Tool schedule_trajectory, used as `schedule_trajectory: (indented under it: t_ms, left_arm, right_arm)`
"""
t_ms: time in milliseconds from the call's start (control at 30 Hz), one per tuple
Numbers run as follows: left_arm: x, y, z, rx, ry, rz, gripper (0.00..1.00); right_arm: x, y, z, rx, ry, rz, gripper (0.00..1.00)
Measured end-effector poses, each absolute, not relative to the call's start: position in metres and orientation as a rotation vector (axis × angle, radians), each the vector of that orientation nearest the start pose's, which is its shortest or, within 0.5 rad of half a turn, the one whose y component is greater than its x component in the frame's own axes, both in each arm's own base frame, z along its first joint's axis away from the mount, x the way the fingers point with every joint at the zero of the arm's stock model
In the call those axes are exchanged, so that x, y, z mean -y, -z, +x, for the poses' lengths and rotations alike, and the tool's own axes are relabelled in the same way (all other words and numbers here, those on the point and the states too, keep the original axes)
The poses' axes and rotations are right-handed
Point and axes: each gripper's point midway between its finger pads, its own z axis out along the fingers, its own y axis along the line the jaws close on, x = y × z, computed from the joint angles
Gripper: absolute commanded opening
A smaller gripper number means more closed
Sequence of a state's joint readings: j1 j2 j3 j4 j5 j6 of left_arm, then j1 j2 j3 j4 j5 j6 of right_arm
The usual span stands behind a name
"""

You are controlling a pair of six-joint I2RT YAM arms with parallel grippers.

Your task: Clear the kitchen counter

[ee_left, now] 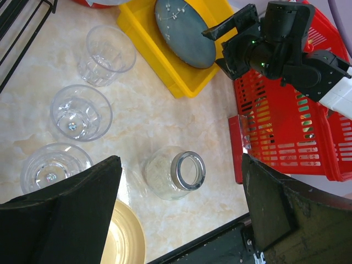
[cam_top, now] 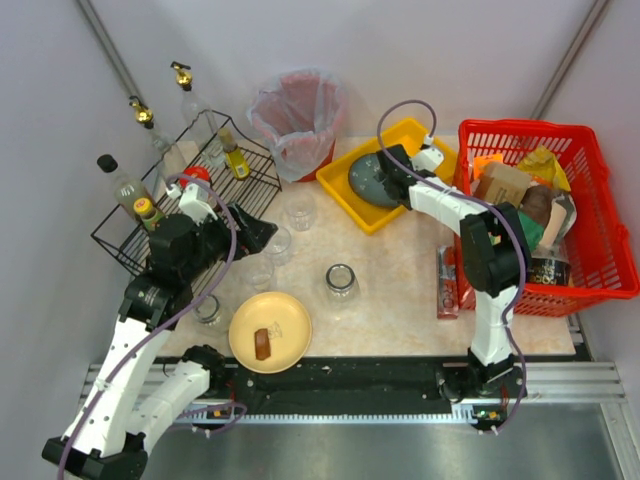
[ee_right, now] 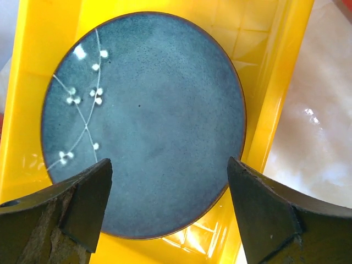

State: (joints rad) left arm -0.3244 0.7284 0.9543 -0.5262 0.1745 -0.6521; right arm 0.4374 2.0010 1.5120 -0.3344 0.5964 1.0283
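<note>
Blue-grey speckled plate [ee_right: 143,121] with white blossom sprig lying in yellow tray [cam_top: 412,133], red basket [cam_top: 600,235] of groceries just beside; nearby three clear tumblers [ee_left: 82,113], open metal-rimmed glass jar [ee_left: 173,173], cream plate [cam_top: 285,318] bearing brown morsel [cam_top: 262,343], black wire rack [cam_top: 262,165], bag-lined bin [cam_top: 297,115].

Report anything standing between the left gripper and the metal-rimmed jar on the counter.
Nothing visible does. The left gripper hangs open above the counter, with the jar framed between its fingers. The three glasses stand off to one side and the yellow plate lies nearer the arm bases. Neither is in the line.
</note>
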Motion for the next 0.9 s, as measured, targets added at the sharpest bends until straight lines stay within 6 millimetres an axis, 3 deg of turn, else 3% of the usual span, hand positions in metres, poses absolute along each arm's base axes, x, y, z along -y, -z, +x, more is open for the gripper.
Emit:
schedule_trajectory:
  t_ms: [200, 367, 500, 600, 767, 900]
  left_arm:
    - [0.139, -0.298, 0.238, -1.947, 0.823, -0.194, 0.93]
    - [0.139, -0.298, 0.238, -1.947, 0.822, -0.194, 0.93]
    - [0.138, -0.297, 0.239, -1.947, 0.817, -0.197, 0.93]
    - [0.137, -0.297, 0.239, -1.947, 0.814, -0.198, 0.93]
    - [0.137, -0.296, 0.239, -1.952, 0.811, -0.196, 0.92]
    - [0.137, -0.295, 0.239, -1.956, 0.807, -0.194, 0.92]
  right_arm:
    - [-0.157, -0.100, 0.500, -2.056, -0.047, 0.850, 0.77]
    - [-0.162, -0.100, 0.500, -2.119, -0.031, 0.688, 0.47]
    - [-0.186, -0.103, 0.503, -2.179, -0.117, 0.482, 0.22]
    - [-0.210, -0.106, 0.500, -2.213, -0.207, 0.327, 0.10]
    - [-0.248, -0.103, 0.496, -2.245, -0.365, 0.147, 0.05]
    - [-0.270, -0.083, 0.492, -2.290, -0.451, 0.047, 0.01]
